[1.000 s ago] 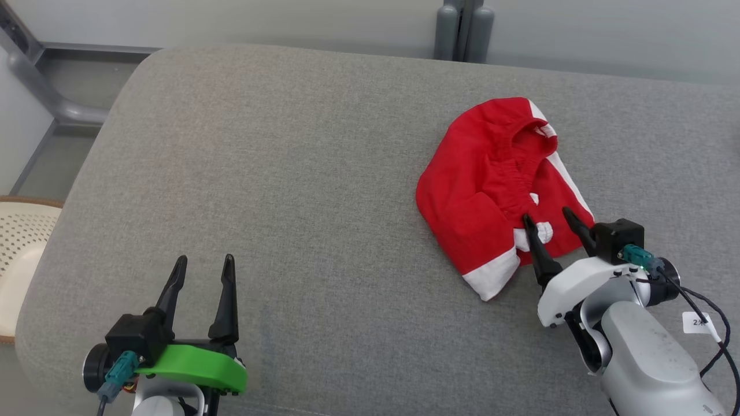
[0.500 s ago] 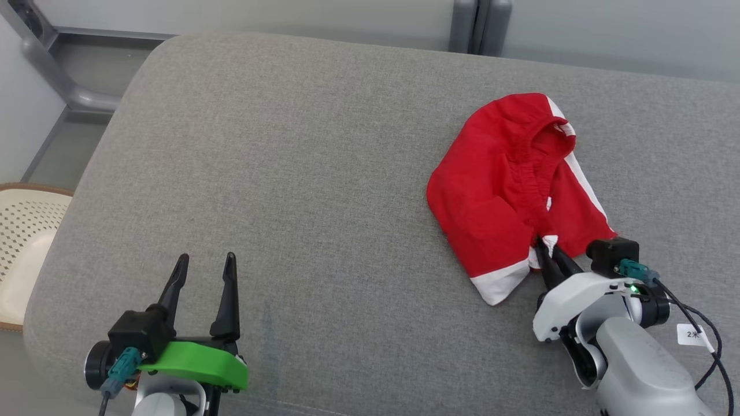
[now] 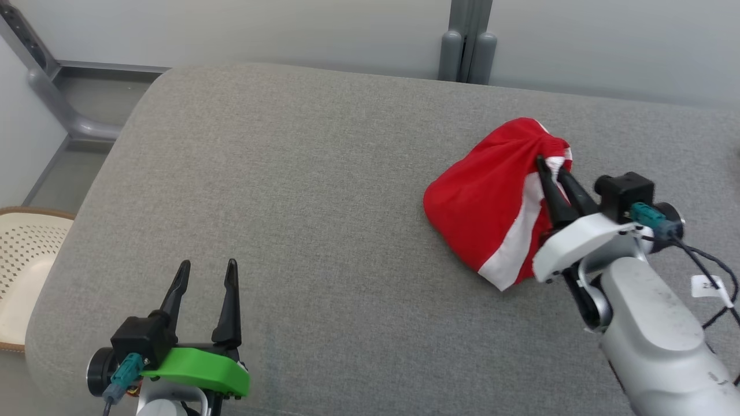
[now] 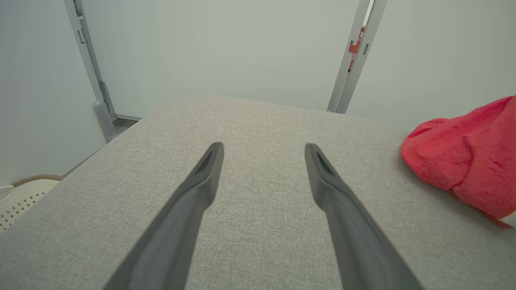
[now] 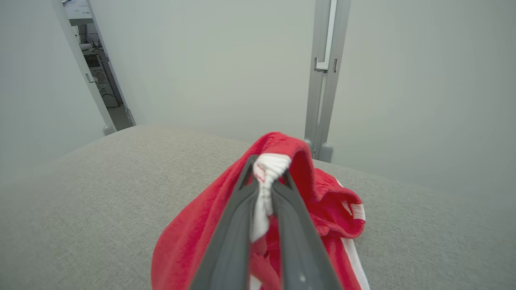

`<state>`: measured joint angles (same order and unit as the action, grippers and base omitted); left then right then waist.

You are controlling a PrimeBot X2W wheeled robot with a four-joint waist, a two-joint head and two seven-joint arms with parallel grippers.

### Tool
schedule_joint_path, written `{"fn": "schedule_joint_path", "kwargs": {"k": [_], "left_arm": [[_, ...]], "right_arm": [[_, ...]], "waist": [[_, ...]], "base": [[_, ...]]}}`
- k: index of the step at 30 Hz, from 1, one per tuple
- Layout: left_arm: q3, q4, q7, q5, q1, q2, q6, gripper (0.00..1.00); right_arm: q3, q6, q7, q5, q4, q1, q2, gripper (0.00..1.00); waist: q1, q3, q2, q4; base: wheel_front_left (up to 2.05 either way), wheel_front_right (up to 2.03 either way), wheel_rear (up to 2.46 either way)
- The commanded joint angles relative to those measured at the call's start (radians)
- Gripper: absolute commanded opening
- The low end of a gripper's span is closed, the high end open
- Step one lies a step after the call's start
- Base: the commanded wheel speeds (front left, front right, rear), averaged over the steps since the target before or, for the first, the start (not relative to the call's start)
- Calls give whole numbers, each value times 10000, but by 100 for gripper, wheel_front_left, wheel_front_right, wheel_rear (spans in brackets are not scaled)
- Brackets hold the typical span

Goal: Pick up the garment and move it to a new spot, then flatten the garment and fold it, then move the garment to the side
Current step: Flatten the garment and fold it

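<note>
The red garment (image 3: 491,202) sits bunched at three o'clock on the grey cushion (image 3: 289,190), its top fold pinched and raised by the right gripper (image 3: 548,166), which is clenched on the cloth. This looks like the pick-up step. Next it needs lifting clear and carrying to open cushion toward nine o'clock, while the left gripper (image 3: 208,267) at seven o'clock stands spread and empty.

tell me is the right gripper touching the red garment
Touching. The right wrist view shows the right gripper shut on a white fold of the garment.
</note>
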<state>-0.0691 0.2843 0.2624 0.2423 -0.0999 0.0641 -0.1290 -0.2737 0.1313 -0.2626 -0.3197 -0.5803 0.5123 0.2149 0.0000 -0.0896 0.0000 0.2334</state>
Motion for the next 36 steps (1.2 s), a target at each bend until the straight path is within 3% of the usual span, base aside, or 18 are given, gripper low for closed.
{"fn": "schedule_joint_path", "kwargs": {"k": [1, 10, 18, 19, 20, 21, 26, 36], "left_arm": [[-12, -23, 28, -37, 160, -4, -26, 100], [-105, 9, 28, 28, 165, -21, -27, 100], [-163, 89, 28, 89, 150, -58, -28, 100], [-155, 95, 28, 92, 148, -62, -28, 100], [-150, 103, 28, 93, 147, -68, -28, 100], [-142, 111, 28, 93, 146, -72, -28, 100], [-68, 129, 28, 85, 191, -94, -28, 100], [53, 25, 28, -77, 318, -108, -28, 100]], "right_arm": [[-304, -14, -26, 72, 99, 167, -184, 0], [-2957, -13, -28, -199, -477, 332, -1246, 0], [-5848, -13, -28, -1193, -1356, -262, -1610, 0], [-6021, -14, -28, -1311, -1412, -285, -1619, 19], [-6227, -14, -26, -1436, -1474, -312, -1629, 91], [-6327, -13, -28, -1551, -1462, -334, -1632, 100], [-5978, -14, -28, -1570, -1167, -94, -1595, 100], [-3126, -14, -28, -591, 507, -805, -246, 100]], "waist": [[0, 56, 0, 109], [0, 23, 0, 678], [0, -51, 0, 953], [0, -56, 0, 954], [0, -61, 0, 949], [0, -57, 0, 938], [0, -9, 0, 695], [0, 206, 0, 139]], "base": [[0, 0, 0], [0, 0, 0], [0, 0, 0], [0, 0, 0], [0, 0, 0], [0, 0, 0], [0, 0, 0], [0, 0, 0]]}}
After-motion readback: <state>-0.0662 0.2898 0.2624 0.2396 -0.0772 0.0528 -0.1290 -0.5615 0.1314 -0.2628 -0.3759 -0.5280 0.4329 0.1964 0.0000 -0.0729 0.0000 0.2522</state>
